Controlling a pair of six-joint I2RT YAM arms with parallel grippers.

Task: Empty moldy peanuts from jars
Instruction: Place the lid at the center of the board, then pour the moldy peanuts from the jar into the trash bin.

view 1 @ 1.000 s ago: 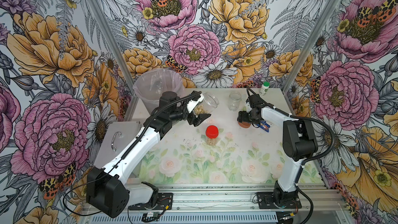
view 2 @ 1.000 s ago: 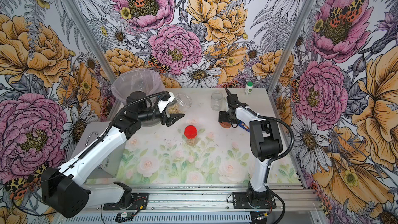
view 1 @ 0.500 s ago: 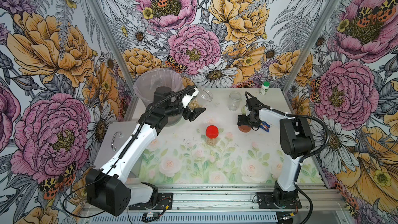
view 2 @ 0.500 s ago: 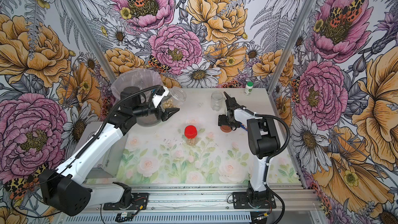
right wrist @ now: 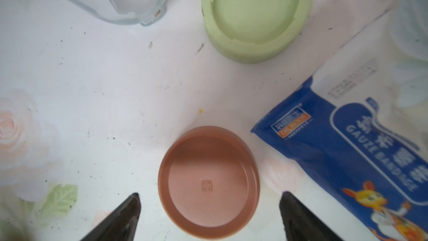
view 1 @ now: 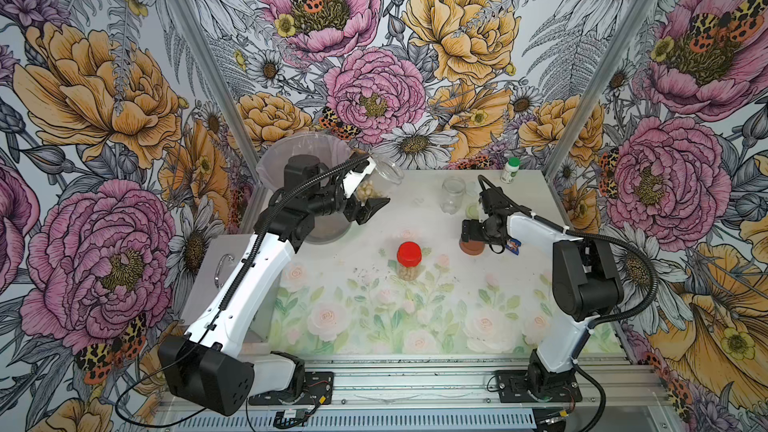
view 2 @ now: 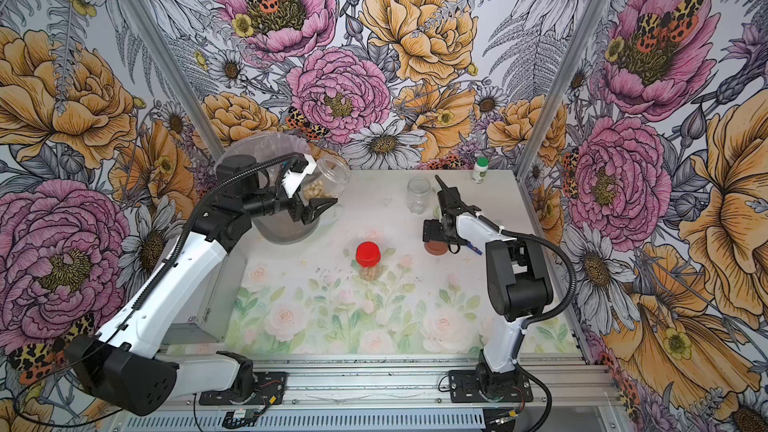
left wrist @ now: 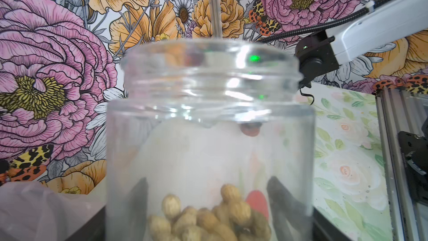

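My left gripper (view 1: 372, 192) (left wrist: 209, 207) is shut on an open clear jar (view 1: 387, 176) (view 2: 332, 174), held tilted in the air beside the bucket. Moldy peanuts (view 1: 367, 192) (left wrist: 208, 219) lie at the jar's base end between the fingers. A brown lid (view 1: 471, 247) (right wrist: 208, 177) lies upside down on the table, with my right gripper (view 1: 471, 235) (right wrist: 209, 195) open just above it, a finger on each side and not touching. A red-lidded jar (view 1: 409, 261) with peanuts stands mid-table. An empty jar (view 1: 452, 195) and a light green lid (right wrist: 257, 15) sit behind the right gripper.
A large clear bucket (view 1: 278, 155) with a plastic liner stands at the back left, partly behind my left arm. A white bottle with a green cap (view 1: 510, 170) is at the back right. A blue gauze bandage pack (right wrist: 347, 147) lies right next to the brown lid.
My right gripper has opened and let go of the brown lid, which now rests on the table. My left arm has carried the open jar back and left, toward the bucket.
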